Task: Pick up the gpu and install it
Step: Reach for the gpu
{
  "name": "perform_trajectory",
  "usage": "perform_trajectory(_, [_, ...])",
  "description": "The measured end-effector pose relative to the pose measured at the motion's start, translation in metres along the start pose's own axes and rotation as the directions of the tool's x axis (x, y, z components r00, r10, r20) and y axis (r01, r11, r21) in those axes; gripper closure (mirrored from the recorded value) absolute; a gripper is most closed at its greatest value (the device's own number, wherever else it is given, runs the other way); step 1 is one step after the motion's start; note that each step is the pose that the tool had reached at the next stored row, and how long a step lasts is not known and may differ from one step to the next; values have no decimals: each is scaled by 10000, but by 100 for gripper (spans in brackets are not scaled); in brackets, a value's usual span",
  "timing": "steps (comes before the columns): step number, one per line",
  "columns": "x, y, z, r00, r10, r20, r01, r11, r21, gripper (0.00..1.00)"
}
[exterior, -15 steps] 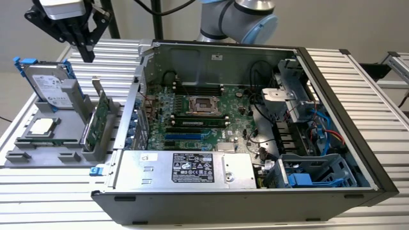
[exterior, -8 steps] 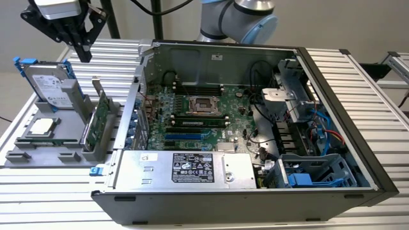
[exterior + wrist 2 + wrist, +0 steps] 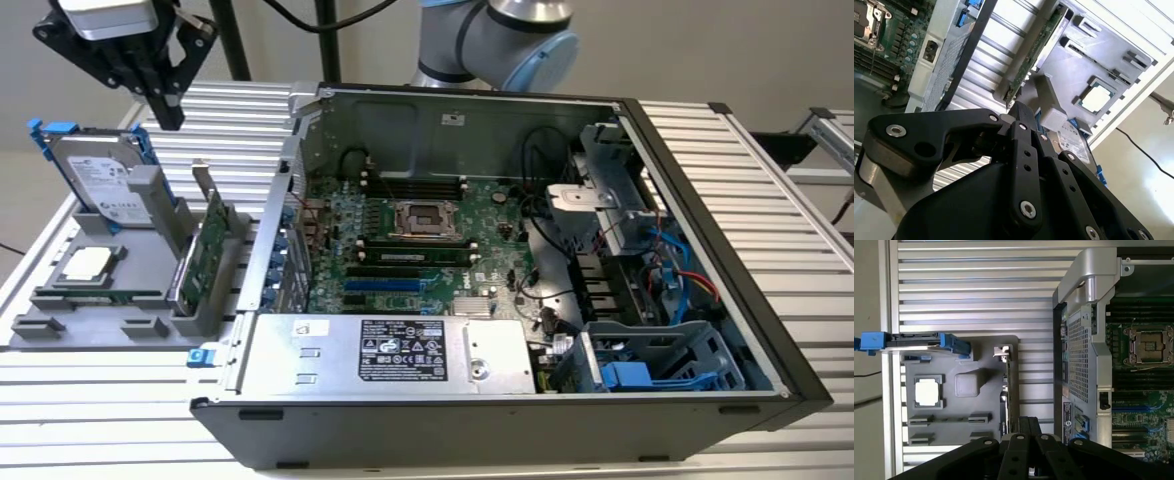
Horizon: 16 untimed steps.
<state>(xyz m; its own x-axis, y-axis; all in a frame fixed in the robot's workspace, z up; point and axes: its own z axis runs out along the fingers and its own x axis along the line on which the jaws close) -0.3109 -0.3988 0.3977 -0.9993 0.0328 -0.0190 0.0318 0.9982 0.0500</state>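
The gpu stands on its long edge in a slot of the grey holder tray, green board face showing and its silver end bracket pointing up. In both wrist views it appears edge-on as a thin card, the gpu running along the tray's side nearest the case and the gpu beyond the fingertips. My gripper hangs well above the tray, apart from the card, black fingers shut together with nothing between them. The gripper lines up roughly over the card's edge, and the gripper points at the tray.
A silver hard drive in a blue frame stands upright at the tray's far end. A processor chip lies flat on the tray. The open computer case lies to the exterior view's right, motherboard exposed with blue slots.
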Motion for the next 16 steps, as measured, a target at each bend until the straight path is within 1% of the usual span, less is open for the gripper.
perform_trajectory(16, [148,-5,-3,10000,-20,-1,20,10000,0,100])
